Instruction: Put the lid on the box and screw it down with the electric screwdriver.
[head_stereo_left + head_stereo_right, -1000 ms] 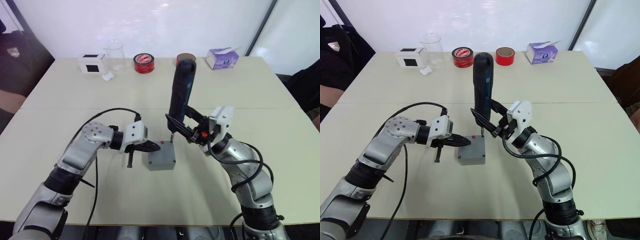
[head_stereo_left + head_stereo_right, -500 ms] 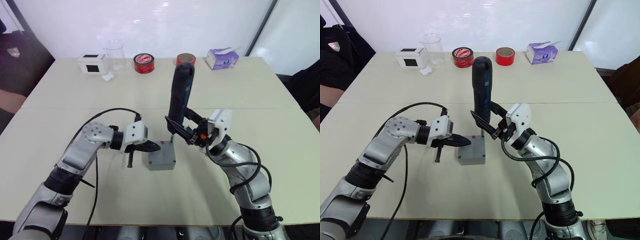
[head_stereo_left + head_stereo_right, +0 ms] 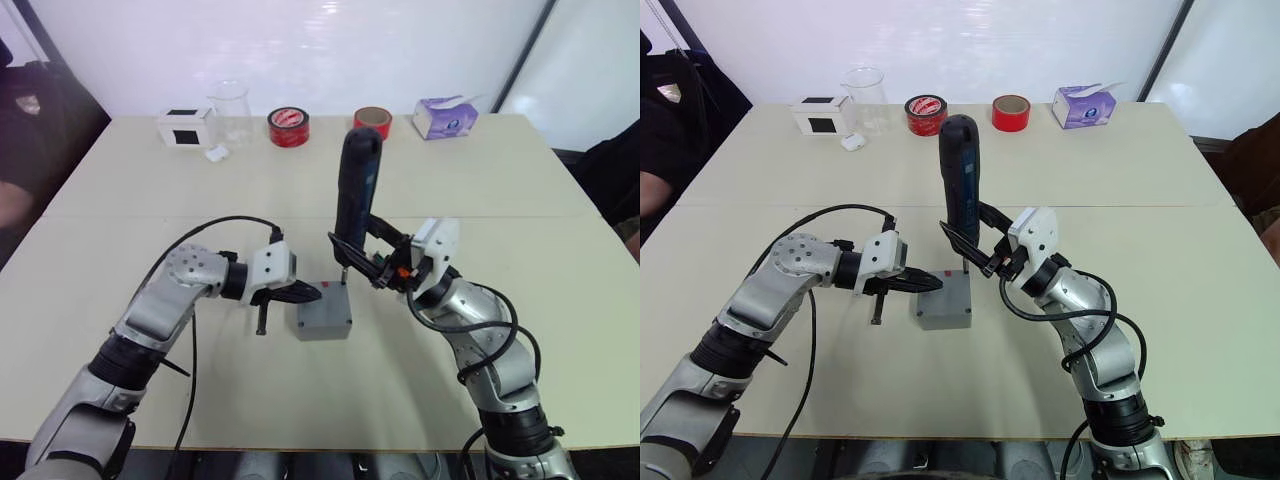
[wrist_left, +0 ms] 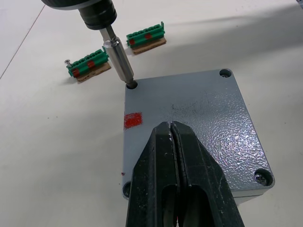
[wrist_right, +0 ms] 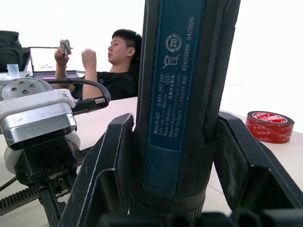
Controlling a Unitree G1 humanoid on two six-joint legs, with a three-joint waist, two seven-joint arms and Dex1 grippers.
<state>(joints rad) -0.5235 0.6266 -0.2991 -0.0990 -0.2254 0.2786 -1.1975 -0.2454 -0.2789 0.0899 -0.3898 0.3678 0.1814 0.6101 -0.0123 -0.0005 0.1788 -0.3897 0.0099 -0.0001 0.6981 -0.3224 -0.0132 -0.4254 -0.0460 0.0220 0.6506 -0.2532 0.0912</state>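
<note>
I see the pale table spanning the whole frame in the head views, with my two arms reaching in from the lower corners toward the middle. Just right of centre, my right gripper holds the electric screwdriver nearly upright, both black fingers clamped on its lower body. Its metal bit points down, and in the left wrist view the tip sits in a corner screw hole of the lid.

The lid lies flat on the box, a little below centre of the left eye view, edges lined up with it. A small red mark shows on the lid's top near the bit.

My left gripper comes in from the left with its jaws closed together, holding nothing, the tips over the lid's left edge; I cannot tell whether they press on it.

Along the top of the frame sit a white box with a black square, a clear cup, a red tape roll, a second red roll behind the screwdriver's top, and a tissue pack.

Two small green connector strips lie on the table just beyond the box.

In the right wrist view a person sits in the background.
</note>
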